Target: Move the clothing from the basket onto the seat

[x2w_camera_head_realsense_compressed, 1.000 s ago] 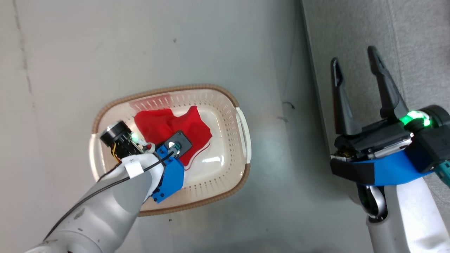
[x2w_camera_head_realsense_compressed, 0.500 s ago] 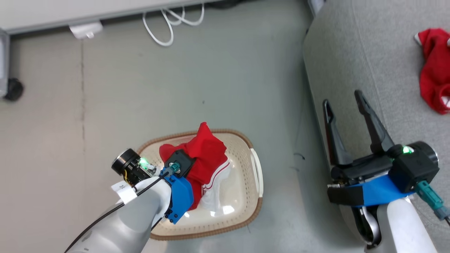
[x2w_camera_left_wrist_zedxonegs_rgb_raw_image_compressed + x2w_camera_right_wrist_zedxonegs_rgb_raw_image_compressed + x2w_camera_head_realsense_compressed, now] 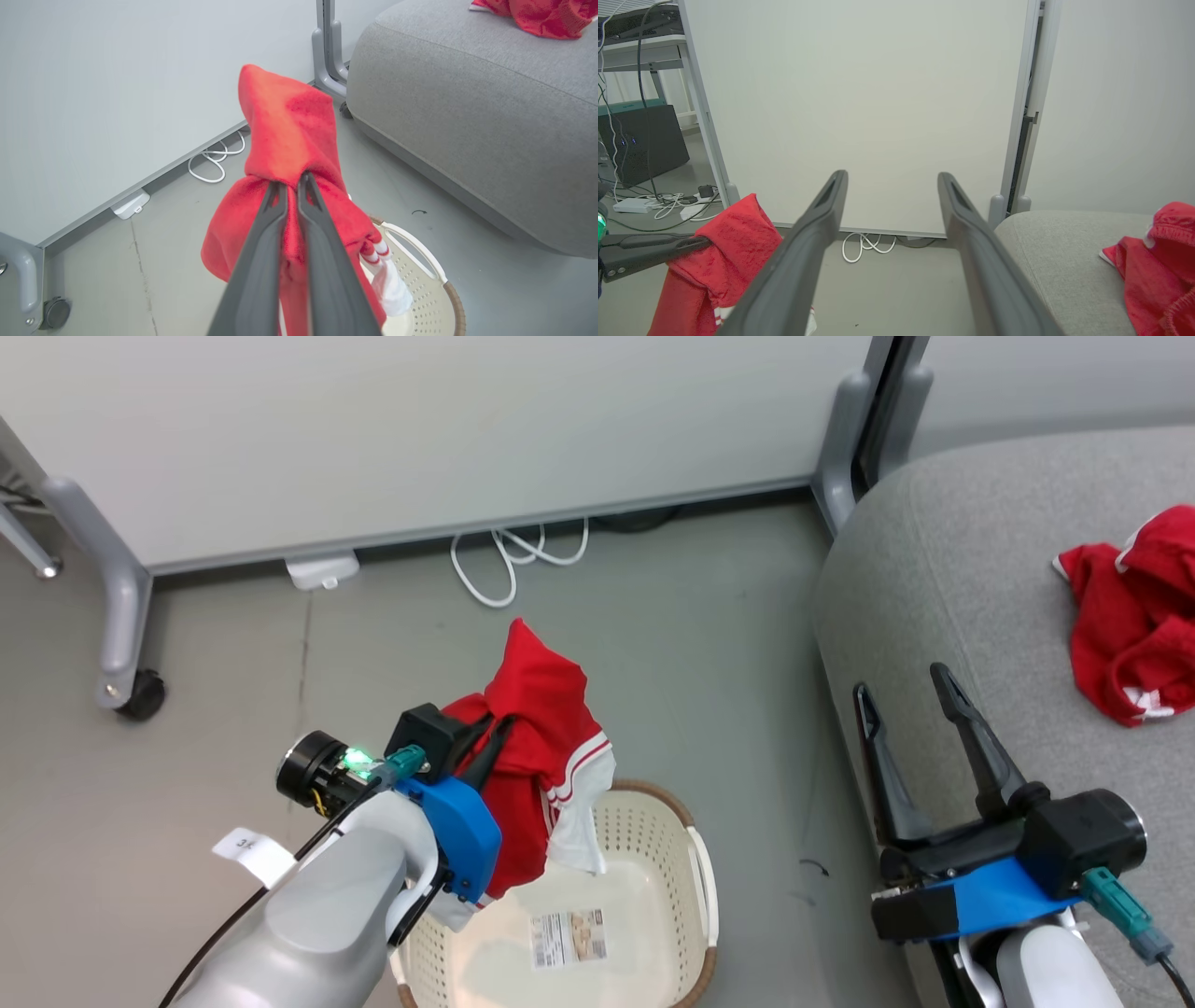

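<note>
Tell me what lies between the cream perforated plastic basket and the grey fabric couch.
Bare grey floor with a small dark scuff, seen in the head view, separates the cream perforated basket and the grey fabric couch.

So a second ago the left gripper [image 3: 292,181] was down inside the basket [image 3: 674,803], pinched onto the red garment [image 3: 537,700], which was lying flat on the bottom. Now the garment's lifted up and hangs from the pinched fingers, with its white cuff dangling over the basket. Underneath the gripper the basket floor is bare, so the paper label [image 3: 568,935] shows. The head camera tilted up too, which brought the white cable [image 3: 509,560] ahead of the gripper into frame. Same for a second red piece [image 3: 1125,616] out past the right gripper [image 3: 898,681].
</note>
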{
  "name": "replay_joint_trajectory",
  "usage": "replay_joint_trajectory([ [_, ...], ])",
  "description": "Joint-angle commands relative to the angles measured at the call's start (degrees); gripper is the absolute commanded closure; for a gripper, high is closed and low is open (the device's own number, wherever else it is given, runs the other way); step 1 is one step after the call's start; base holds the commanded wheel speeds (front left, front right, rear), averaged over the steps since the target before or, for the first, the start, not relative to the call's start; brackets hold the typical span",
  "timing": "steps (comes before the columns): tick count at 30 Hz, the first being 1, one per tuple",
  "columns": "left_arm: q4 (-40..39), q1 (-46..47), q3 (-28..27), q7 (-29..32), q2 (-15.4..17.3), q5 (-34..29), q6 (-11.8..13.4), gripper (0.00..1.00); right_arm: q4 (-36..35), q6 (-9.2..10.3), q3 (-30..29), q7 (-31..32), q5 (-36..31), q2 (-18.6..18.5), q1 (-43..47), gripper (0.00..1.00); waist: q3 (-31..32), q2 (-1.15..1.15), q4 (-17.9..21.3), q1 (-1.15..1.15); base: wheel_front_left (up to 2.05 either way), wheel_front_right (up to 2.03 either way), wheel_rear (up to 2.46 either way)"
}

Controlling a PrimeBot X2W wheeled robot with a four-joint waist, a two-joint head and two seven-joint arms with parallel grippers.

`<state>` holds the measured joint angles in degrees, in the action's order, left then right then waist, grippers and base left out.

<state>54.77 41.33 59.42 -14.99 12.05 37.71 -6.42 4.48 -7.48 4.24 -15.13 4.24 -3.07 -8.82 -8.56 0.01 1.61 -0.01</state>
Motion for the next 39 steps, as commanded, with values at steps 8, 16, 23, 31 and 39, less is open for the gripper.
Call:
replay_joint_trajectory([
  [8, -9.2, -3.0, -9.1, -0.3, 1.6, -3.2, 1.1, 1.0, 0.5, -0.03, 0.2, 0.0, 0.7, -0.2, 3.0, 0.0, 5.4, -0.01, -0.6, 0.01, 0.0, 0.0, 0.0],
  [16, -17.2, -6.4, -14.6, -0.3, 0.9, -6.6, 1.9, 1.0, 0.5, -0.03, 0.4, 0.0, 1.2, 0.0, 4.5, 0.0, 7.6, -0.01, -0.4, 0.01, 0.0, 0.0, 0.0],
  [23, -20.2, -7.5, -16.0, -0.3, -0.3, -7.5, 1.8, 1.0, 0.6, -0.03, 0.5, 0.0, 1.6, 0.1, 5.1, 0.0, 8.3, -0.01, -0.5, 0.01, 0.0, 0.0, 0.0],
  [31, -23.8, -7.7, -16.0, -0.2, -1.5, -6.9, 2.3, 1.0, 0.4, -0.03, 0.7, 0.0, 2.5, 0.2, 5.6, 0.0, 8.5, -0.01, -0.7, 0.01, 0.0, 0.0, 0.0],
  [39, -25.4, -8.1, -15.4, 0.5, -0.9, -6.7, 2.8, 1.0, 0.1, -0.03, 1.7, 0.0, 3.0, 0.2, 4.7, 0.0, 8.3, -0.01, -0.9, 0.01, 0.0, 0.0, 0.0],
])
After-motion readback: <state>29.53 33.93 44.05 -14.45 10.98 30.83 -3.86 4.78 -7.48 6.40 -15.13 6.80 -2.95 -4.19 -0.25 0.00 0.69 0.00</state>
